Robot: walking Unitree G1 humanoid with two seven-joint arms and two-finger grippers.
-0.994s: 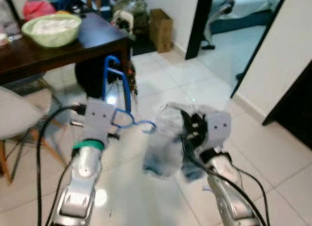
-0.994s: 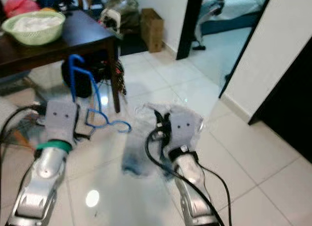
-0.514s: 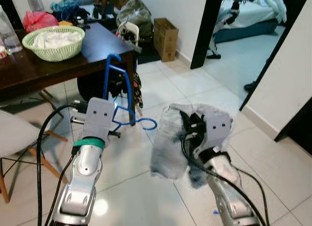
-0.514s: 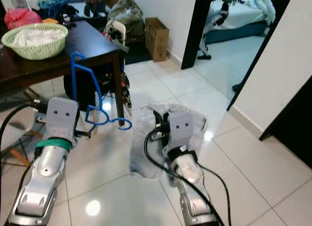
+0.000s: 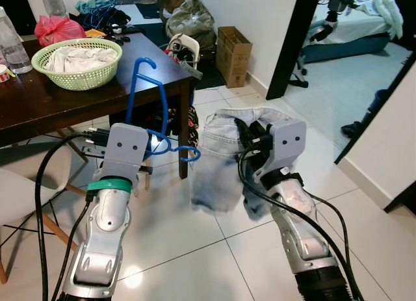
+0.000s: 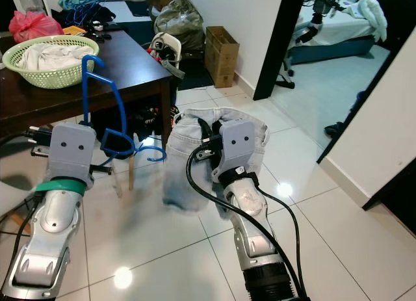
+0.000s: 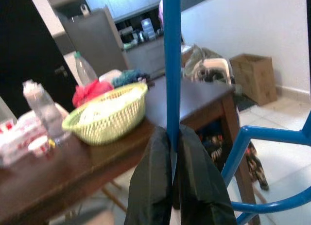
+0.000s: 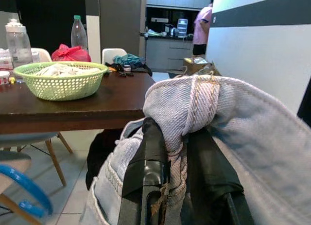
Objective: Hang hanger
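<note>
While I walk it forward, the head views have sharpened and swung up to show more of the dark counter (image 5: 39, 112), yet no rail to hang on is in sight. Left wrist view: my left claw (image 7: 173, 152) stays clamped on the blue hanger (image 7: 171, 64). Right wrist view: the right claw (image 8: 177, 152) pinches the denim shorts (image 8: 233, 132) by the waistband, their lower part cut off.

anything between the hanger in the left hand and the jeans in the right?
Nothing solid. In the left eye view the blue hanger hook ends just short of the jeans; only a narrow gap with floor tiles behind it.
</note>
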